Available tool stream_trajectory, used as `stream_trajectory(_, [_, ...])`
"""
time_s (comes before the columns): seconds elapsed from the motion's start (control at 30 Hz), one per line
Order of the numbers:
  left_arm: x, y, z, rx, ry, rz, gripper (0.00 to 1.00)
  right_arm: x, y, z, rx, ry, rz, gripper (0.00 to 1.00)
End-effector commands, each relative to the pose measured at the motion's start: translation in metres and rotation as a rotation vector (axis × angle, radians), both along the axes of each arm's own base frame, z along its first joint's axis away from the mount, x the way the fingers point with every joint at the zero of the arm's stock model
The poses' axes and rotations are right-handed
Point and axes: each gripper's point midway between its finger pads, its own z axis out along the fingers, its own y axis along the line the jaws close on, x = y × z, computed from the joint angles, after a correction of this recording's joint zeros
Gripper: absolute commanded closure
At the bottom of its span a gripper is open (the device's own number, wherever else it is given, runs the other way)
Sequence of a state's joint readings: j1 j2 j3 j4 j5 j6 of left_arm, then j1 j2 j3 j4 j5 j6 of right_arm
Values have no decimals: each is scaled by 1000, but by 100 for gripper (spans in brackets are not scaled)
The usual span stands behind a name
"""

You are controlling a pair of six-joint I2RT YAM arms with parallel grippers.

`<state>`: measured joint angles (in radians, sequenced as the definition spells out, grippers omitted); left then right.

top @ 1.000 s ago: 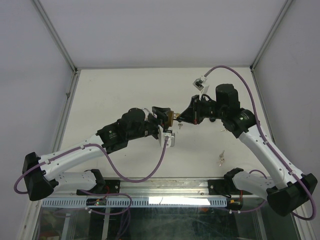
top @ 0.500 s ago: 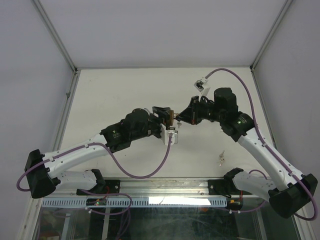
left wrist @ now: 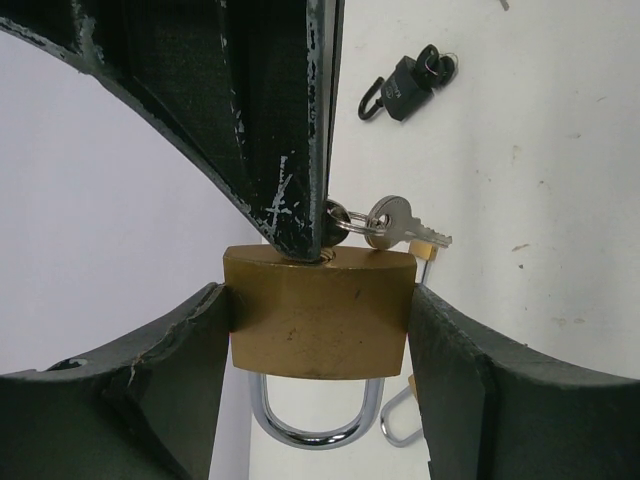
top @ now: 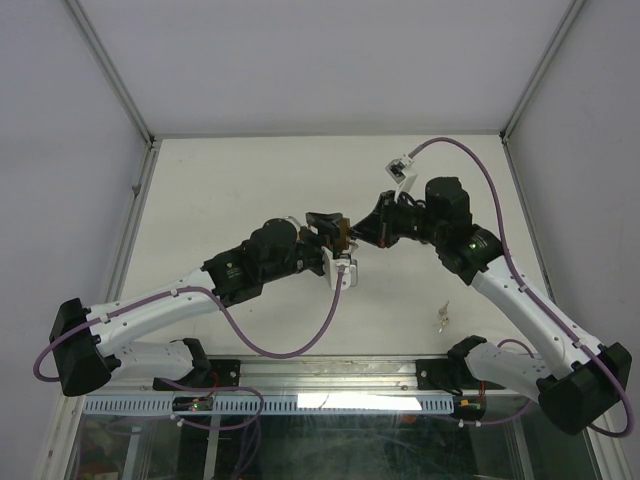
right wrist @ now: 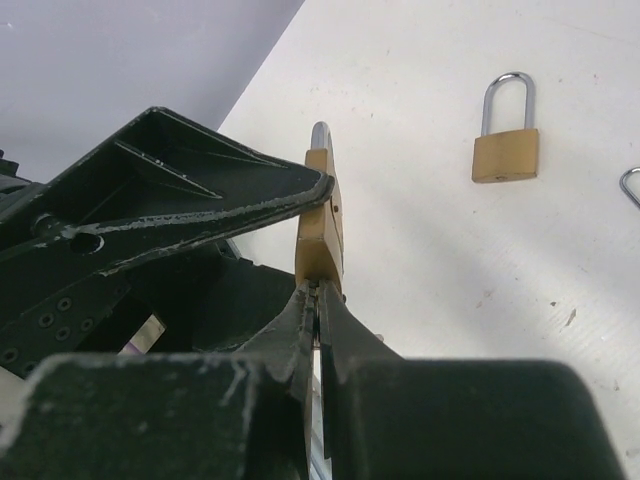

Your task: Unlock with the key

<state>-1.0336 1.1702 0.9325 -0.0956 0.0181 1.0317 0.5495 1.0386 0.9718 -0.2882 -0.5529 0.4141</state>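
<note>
Left gripper (left wrist: 320, 335) clamps the padlock (left wrist: 320, 310) steady, so right gripper (right wrist: 318, 298) can twist the key it is pinching, hidden between its fingertips.

key hidden betw. right tool (right wrist: 318, 292) tips & padlock (right wrist: 322, 235), metal loop (right wrist: 630, 188) cut off at rt edge

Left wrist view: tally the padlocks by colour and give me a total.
Brass with steel shackle: 3, the brass padlock gripped by the left hand and two more brass padlocks on the white table, mostly hidden.
Black: 1, the small black padlock lying on the table.
Total: 4
</note>
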Motion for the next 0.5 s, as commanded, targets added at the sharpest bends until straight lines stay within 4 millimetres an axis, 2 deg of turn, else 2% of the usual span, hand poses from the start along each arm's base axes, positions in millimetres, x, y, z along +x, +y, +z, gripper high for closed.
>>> stream_trajectory(0.0, [-14,-17,111,-318,-188,-84,100,7,13,25,78,-84,8,100])
stream_trajectory(0.27, [-11,-18,116,-337,-198,-70,100,10,17,25,75,-85,22,100])
stream_trajectory(0.3, [-11,-18,112,-326,-190,-71,100,8,15,24,61,-87,29,92])
stream_trajectory(0.4, [-13,-15,86,-247,-154,-74,100,8,-6,26,4,-102,-4,40])
stream_trajectory(0.47, [-13,-10,68,-204,-123,-59,100,8,-26,31,8,-103,-31,17])
